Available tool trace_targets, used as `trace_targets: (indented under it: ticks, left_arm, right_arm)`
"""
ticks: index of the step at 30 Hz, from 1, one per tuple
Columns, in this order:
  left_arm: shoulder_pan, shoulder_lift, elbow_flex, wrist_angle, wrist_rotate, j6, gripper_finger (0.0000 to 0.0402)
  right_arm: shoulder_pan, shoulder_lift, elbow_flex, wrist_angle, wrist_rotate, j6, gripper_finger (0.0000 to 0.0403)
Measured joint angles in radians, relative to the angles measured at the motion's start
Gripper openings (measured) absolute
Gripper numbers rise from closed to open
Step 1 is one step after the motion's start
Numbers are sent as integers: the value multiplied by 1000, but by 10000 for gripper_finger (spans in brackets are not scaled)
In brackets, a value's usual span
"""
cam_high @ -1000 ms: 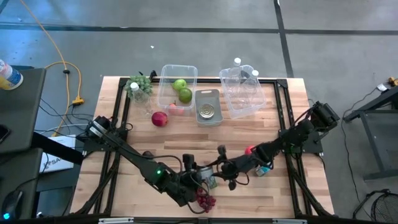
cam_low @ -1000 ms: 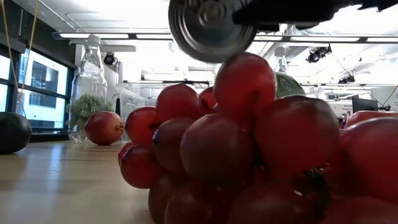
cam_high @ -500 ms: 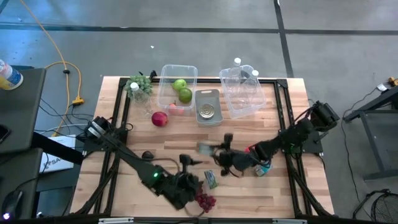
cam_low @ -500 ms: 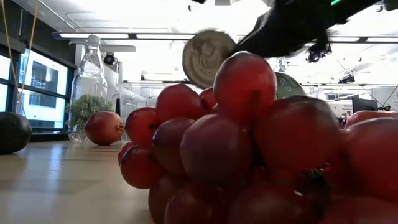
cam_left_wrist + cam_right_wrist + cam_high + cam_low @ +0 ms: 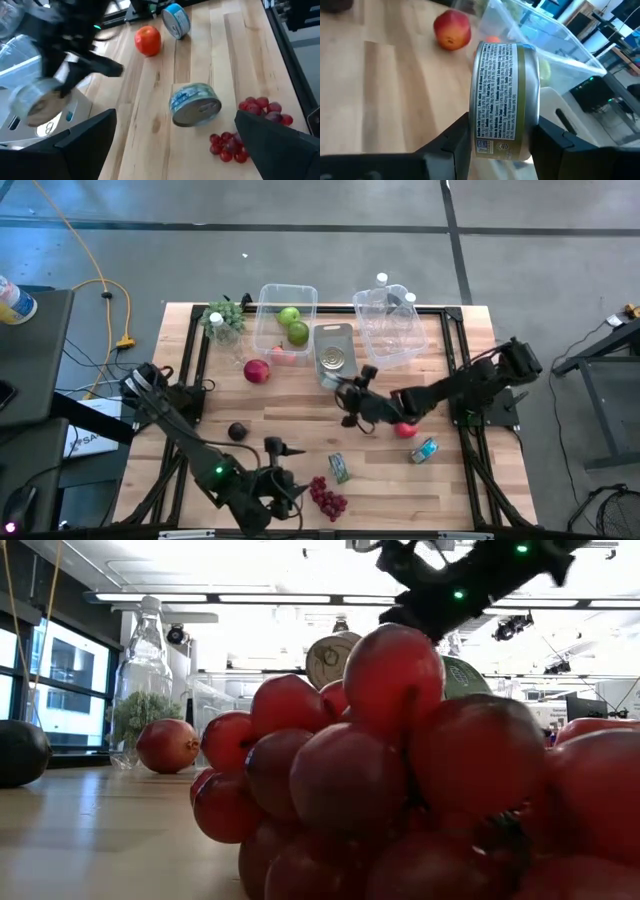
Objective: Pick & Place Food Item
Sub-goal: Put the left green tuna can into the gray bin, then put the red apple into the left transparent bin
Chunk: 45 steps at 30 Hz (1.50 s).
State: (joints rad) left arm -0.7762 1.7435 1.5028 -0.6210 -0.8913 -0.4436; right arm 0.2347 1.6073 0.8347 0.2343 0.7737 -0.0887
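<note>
My right gripper is shut on a tin can with a gold and white label. It holds the can in the air just in front of the grey tray, where another can lies. My left gripper stands open over the table's near left part and holds nothing. On the wood ahead of it lie a blue-labelled can on its side wall, a bunch of red grapes, a red apple and one more blue can. My right gripper pinches the can between its two fingers, one finger on each flat end, with the label wall facing the wrist. The fingers come from the table's right side, slanting a little down. The can is on edge, lifted clear of the table.
A clear bin with green apples stands at the far middle, and a second clear bin with bottles at the far right. A red apple, a dark avocado and a bottle with a leafy green plant beside it stand on the left half.
My right gripper has carried the can from the near middle of the table toward the far edge, up to the grey tray, turning its wrist on the way. My left gripper has drawn back toward the near left corner. The blue-labelled can and the grapes have stayed put.
</note>
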Motion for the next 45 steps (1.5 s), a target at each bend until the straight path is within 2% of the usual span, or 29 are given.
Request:
trace_targets:
  ticks: [5, 9, 11, 15, 18, 22, 24, 28, 31, 34, 41, 45]
  left_arm:
    - [-10, -1, 0, -9, 1, -15, 398]
    - [-11, -1, 0, -21, 16, -42, 398]
    - [-11, -1, 0, -38, 34, -44, 398]
    - [-12, -1, 0, -49, 46, -47, 398]
    - [-12, -1, 0, -49, 47, -55, 398]
    - [-13, -1, 0, -49, 47, -66, 398]
    - [-17, -1, 0, -49, 47, -73, 398]
    - [-20, -1, 0, -52, 48, -73, 398]
    - [-20, -1, -1, -57, 51, -73, 399]
    - [-19, -1, -1, -59, 51, -73, 399]
    - [-19, -1, -1, -66, 53, -73, 399]
    - [-19, -1, -1, -71, 55, -76, 399]
  right_arm:
    - [-113, -3, 145, -168, -81, 10, 140]
    - [-187, 14, 227, -350, -34, 241, 140]
    - [-208, 14, 230, -422, -12, 298, 140]
    - [-243, 18, 232, -405, -117, 306, 140]
    - [-266, 37, 234, -389, -131, 306, 140]
    - [-315, 38, 232, -382, -228, 307, 142]
    - [-330, 47, 232, -378, -236, 324, 180]
    - [-349, 51, 232, -381, -237, 358, 290]
    - [-354, 51, 232, -367, -204, 352, 342]
    - [-344, 51, 232, -336, -161, 334, 361]
    - [-254, 36, 233, -231, -141, 173, 339]
    - [-161, 10, 234, -165, -133, 7, 319]
